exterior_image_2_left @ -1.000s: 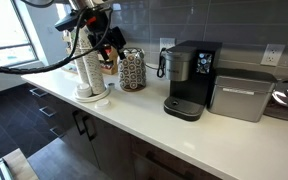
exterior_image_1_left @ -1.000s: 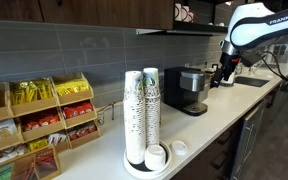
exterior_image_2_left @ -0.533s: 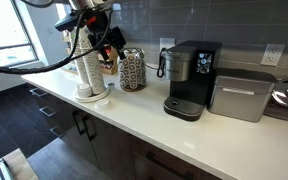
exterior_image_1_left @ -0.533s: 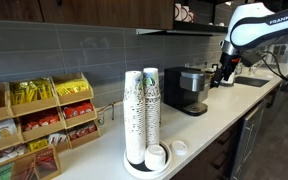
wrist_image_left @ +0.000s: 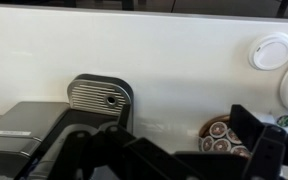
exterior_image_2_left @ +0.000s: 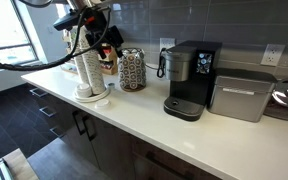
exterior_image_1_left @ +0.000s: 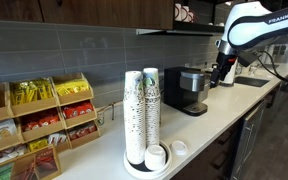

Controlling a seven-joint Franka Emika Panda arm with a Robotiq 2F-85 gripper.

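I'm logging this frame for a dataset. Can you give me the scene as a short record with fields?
Setting: white kitchen counter
Gripper: black robot gripper, fingers apart, nothing between them, above the counter
Nearest: patterned round canister of coffee pods
Nearby: black coffee maker; stacked patterned paper cups

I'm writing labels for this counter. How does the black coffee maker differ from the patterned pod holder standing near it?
The coffee maker is black and boxy, while the pod holder is a round cylinder with a light-and-dark pattern. The coffee maker stands clearly taller than the pod holder. The pod holder sits next to the cup stacks, and the coffee maker stands further along, beside a grey box. Both stand upright on the white counter.
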